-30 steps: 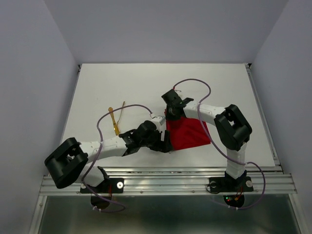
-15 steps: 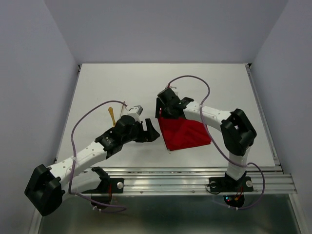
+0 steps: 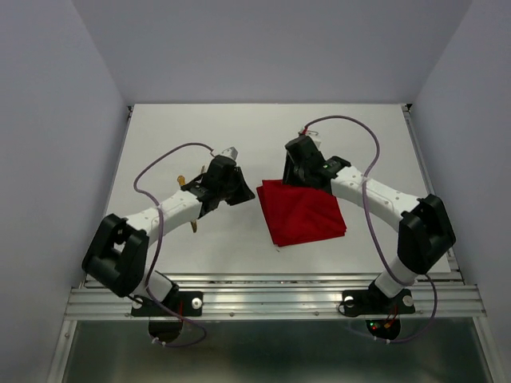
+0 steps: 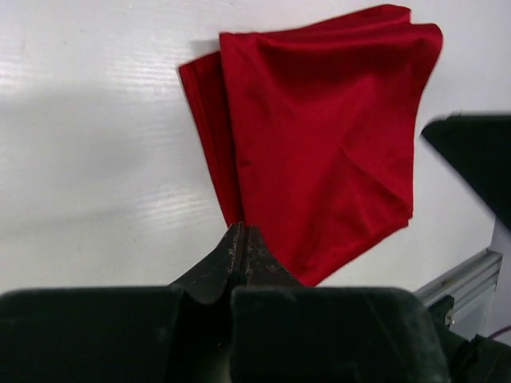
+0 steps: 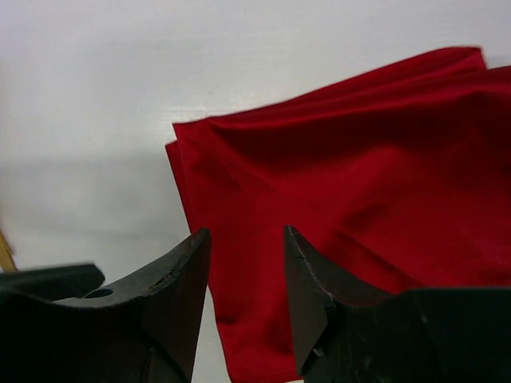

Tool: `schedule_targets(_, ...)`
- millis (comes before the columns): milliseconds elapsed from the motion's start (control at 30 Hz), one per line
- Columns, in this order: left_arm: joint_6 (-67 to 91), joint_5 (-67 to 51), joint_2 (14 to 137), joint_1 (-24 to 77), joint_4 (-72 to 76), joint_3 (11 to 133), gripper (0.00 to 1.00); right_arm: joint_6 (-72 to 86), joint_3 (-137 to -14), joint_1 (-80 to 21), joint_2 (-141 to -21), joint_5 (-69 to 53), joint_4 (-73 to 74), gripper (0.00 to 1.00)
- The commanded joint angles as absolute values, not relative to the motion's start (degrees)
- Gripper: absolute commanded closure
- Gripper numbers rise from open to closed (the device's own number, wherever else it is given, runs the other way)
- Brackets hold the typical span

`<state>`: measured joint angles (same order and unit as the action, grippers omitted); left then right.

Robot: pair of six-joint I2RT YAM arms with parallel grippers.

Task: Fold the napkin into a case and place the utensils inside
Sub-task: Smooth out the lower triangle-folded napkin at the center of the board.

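The red napkin (image 3: 305,212) lies folded into a rough square on the white table (image 3: 239,136), with layered edges along its left side (image 4: 209,120). My left gripper (image 3: 244,194) hovers just left of the napkin's far-left corner, fingertips (image 4: 242,233) pressed together with nothing between them. My right gripper (image 3: 292,177) stands open over the napkin's far edge, fingers (image 5: 182,263) apart above the cloth (image 5: 359,183) and empty. The gold utensils (image 3: 192,223) lie left of the napkin, mostly hidden under my left arm; one sliver (image 5: 6,252) shows at the right wrist view's edge.
The metal rail (image 3: 271,299) with both arm bases runs along the near edge. Grey walls close in the table on three sides. The right arm's dark body (image 4: 471,159) juts into the left wrist view beyond the napkin.
My left arm has risen from beside the napkin's near-left edge, moved toward its far-left corner, and shut. My right gripper let go of the cloth, opened and shifted right.
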<state>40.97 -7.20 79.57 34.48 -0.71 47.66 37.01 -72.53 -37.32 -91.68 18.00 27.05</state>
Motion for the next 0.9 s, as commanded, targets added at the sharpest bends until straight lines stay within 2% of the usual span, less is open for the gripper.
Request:
schedule_targets(0, 40.08, -11.59, 87.26, 31.21, 3.07, 53.25, 1.00, 35.07, -73.56, -40.25, -95.17, 16.08, 28.47, 0.53)
schedule_targets(367, 40.25, -15.99, 103.26, 28.83, 4.57, 63.45, 1.00, 32.70, -82.26, -42.28, -108.62, 15.03, 28.65, 0.51)
schedule_targets(867, 39.73, -16.70, 109.51, 27.42, 4.39, 65.12, 1.00, 32.26, -87.01, -42.80, -116.19, 13.80, 28.74, 0.52)
